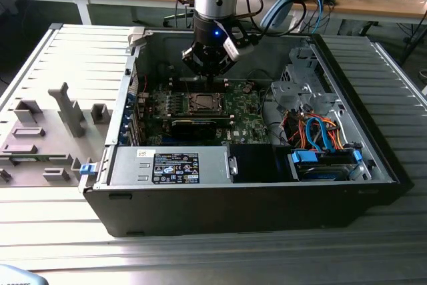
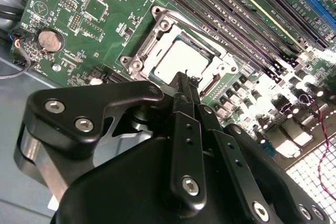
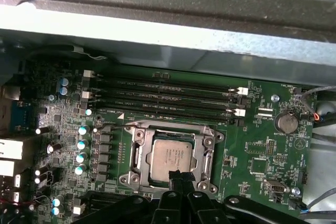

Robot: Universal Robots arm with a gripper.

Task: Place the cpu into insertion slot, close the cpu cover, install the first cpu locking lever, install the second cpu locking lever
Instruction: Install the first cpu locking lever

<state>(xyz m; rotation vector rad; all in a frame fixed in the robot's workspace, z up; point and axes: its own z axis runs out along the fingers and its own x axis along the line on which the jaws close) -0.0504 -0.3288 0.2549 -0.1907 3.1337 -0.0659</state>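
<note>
The cpu (image 3: pixel 170 156) lies flat in the insertion slot (image 3: pixel 137 136) on the green motherboard, its dull silver top showing. In the second wrist view the cpu (image 2: pixel 181 59) sits inside the same silver rim. The cpu cover (image 3: pixel 202 153) lies down around it as a thin silver frame. My gripper (image 3: pixel 176 176) is shut with nothing between its fingers, and its tip hangs at the socket's edge, just beside the cpu. From the second wrist view the gripper (image 2: pixel 181 80) tip overlaps the frame's rim; contact cannot be told. The exterior view has the gripper (image 1: pixel 211 82) low inside the case above the socket (image 1: pixel 202 103).
Long memory slots (image 3: pixel 163 95) run beside the socket, and a coin battery (image 3: pixel 287 123) sits on the board. A black labelled box (image 1: pixel 175 167) and a drive cage with blue and orange cables (image 1: pixel 320 135) fill the case's near side. A grey fixture plate (image 1: pixel 53 131) lies at the exterior view's left.
</note>
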